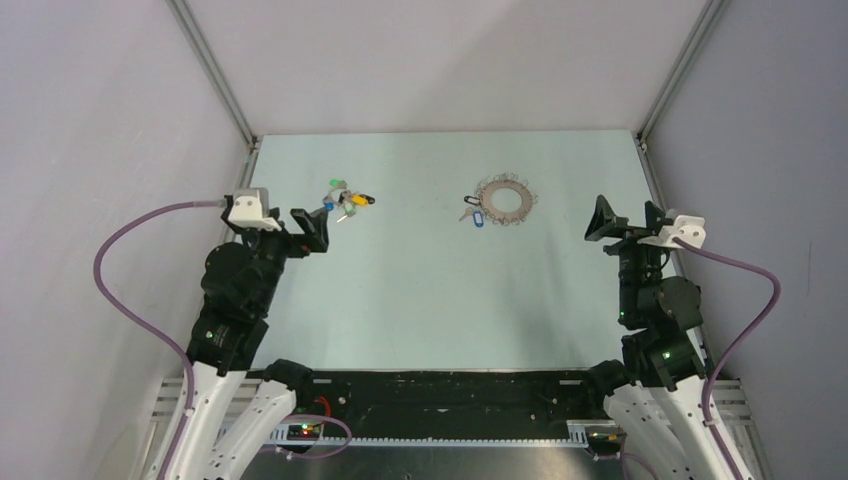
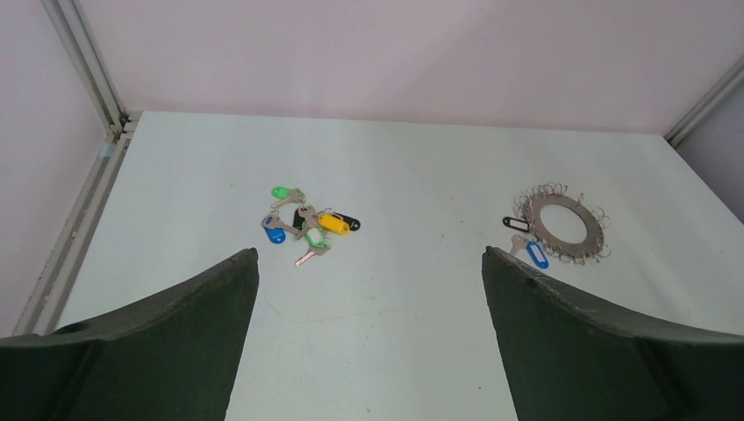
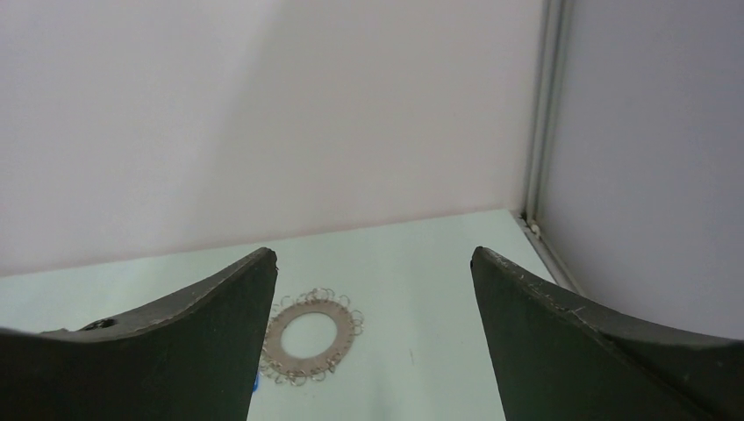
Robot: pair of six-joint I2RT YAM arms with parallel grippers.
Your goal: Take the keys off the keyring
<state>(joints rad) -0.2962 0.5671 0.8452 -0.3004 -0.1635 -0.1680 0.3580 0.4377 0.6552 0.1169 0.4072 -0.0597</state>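
1. Ahead of the right gripper [image 3: 373,254], wide and empty, the keyring [image 3: 309,335] has two keys [image 1: 474,215] at its left side; a pinch may drag it.
2. The left gripper [image 2: 368,254], wide too, could scatter the loose keys [image 2: 307,230] ahead.

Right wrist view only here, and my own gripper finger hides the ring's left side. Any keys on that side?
Observer: Yes, a blue key and a black key lie at the keyring's left rim.
Operator: Where are the others?
Observer: A pile of keys lies apart, far to the left.
Operator: Is the left arm busy?
Observer: No, the left gripper is open and empty, near that pile.
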